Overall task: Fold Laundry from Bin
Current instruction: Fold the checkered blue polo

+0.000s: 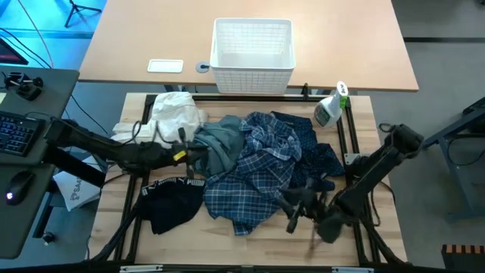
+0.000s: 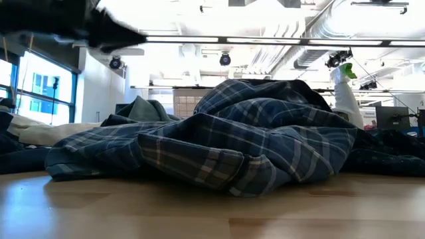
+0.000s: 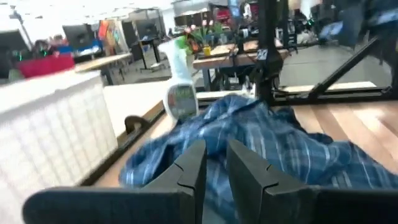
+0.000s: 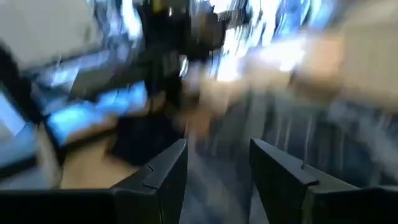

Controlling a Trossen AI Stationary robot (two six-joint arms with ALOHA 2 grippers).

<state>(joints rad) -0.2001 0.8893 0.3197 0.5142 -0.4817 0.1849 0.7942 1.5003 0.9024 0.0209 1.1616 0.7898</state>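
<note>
The laundry lies in a loose heap across the table. It holds a white cloth (image 1: 178, 114), a grey-green top (image 1: 220, 144), a blue-white plaid shirt (image 1: 258, 171) (image 2: 252, 146), navy dotted trousers (image 1: 312, 144) and a black piece (image 1: 170, 201). The white lattice bin (image 1: 254, 49) stands on the desk beyond the table's far edge. My left gripper (image 1: 193, 152) (image 3: 214, 168) hovers over the grey-green top, open by a narrow gap, with the plaid shirt (image 3: 280, 143) ahead of it. My right gripper (image 1: 292, 211) (image 4: 217, 168) is open above the plaid shirt's near right edge.
A spray bottle (image 1: 331, 106) (image 2: 345, 93) (image 3: 180, 87) stands at the table's far right, beside the trousers. Black frame rails (image 1: 356, 152) run along the table's sides. Bare wood (image 1: 227, 246) shows along the near edge. A keyboard and a mouse lie on the side desk at the left.
</note>
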